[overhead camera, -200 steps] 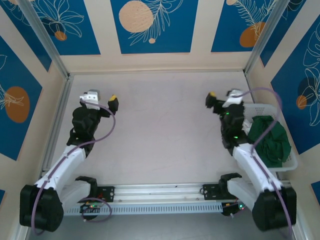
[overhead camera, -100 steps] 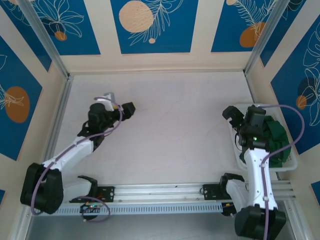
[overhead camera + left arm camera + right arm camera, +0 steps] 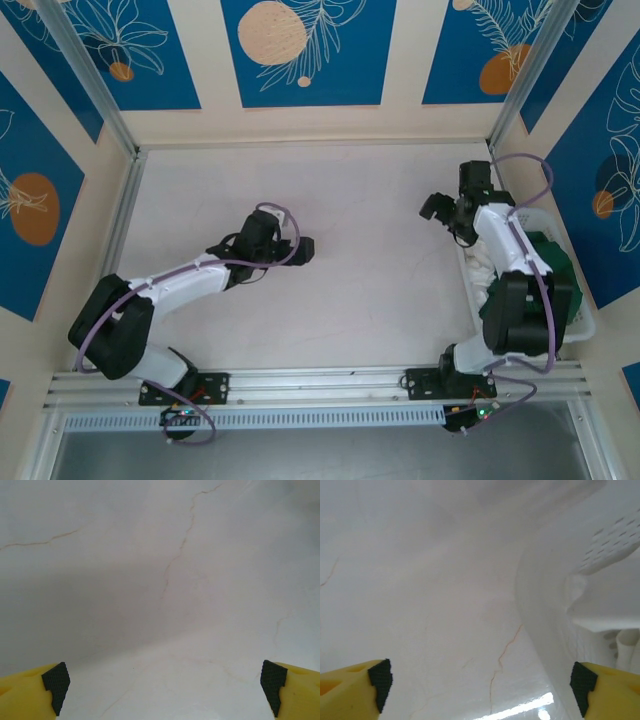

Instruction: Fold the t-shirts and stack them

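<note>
The dark green t-shirt lies bunched in the white lattice basket on the right, with pale cloth — probably the white t-shirt — beside it. The left gripper and right gripper both stand spread wide and empty, the right just beside the basket's wall. The cloth should be light and limp — pinch a raised fold and lift it clear.

Pose: left arm stretched low from its base toward centre, elbow bent, left hand pointing right. On the wrist camera its yellow fingers stand wide apart, nothing between them. The right arm is folded steeply, right hand pointing left, fingertips likewise spread wide, empty.
</note>
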Tool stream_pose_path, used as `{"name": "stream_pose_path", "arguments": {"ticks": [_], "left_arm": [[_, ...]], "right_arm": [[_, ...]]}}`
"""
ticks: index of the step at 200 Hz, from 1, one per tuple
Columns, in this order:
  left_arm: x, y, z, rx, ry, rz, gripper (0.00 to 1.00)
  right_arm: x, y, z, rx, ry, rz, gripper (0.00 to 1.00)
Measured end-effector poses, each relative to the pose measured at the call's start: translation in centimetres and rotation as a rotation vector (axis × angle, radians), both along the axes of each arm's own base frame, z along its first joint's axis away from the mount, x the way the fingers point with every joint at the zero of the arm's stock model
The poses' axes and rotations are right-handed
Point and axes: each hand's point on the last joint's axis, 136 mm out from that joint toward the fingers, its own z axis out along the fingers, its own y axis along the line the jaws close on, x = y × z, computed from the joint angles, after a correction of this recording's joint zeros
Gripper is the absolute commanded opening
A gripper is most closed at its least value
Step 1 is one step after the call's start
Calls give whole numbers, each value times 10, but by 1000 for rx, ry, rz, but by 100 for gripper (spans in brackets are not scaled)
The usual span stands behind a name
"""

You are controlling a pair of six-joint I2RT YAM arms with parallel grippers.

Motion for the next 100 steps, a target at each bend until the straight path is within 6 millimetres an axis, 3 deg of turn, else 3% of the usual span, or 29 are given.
{"name": "stream_pose_path", "arguments": {"ticks": [22, 43, 70, 100], "left_arm": [[1, 2, 0, 8, -5, 10, 100], [1, 2, -1, 8, -2, 10, 100], [1, 2, -4, 13, 4, 10, 100], [1, 2, -4, 11, 6, 11, 100]], "right_arm": [[15, -1, -3, -50, 28, 13, 82], [18, -4, -9, -92, 54, 17, 73], [11, -9, -13, -148, 92, 10, 74], [-3, -11, -4, -182, 62, 2, 74]]}}
